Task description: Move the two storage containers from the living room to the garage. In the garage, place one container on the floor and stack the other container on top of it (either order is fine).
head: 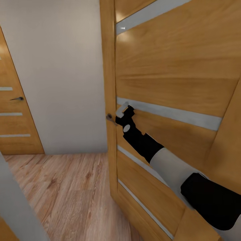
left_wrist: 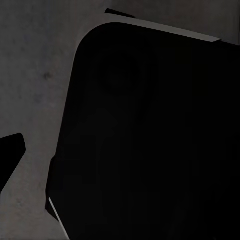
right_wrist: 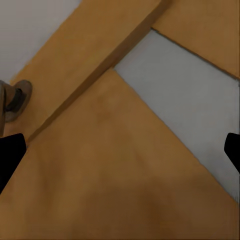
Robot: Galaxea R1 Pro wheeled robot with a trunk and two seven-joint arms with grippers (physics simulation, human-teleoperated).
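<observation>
right gripper (head: 123, 112) pressing at a wooden door (head: 174, 77), fingers spread wide and gripping nothing.
the handle (head: 109, 117) is sitting just beside the fingertips, so reaching across to it looks wiser than pushing. two doors are showing, one handle each; no containers in sight; left fingers' state is unclear.
</observation>
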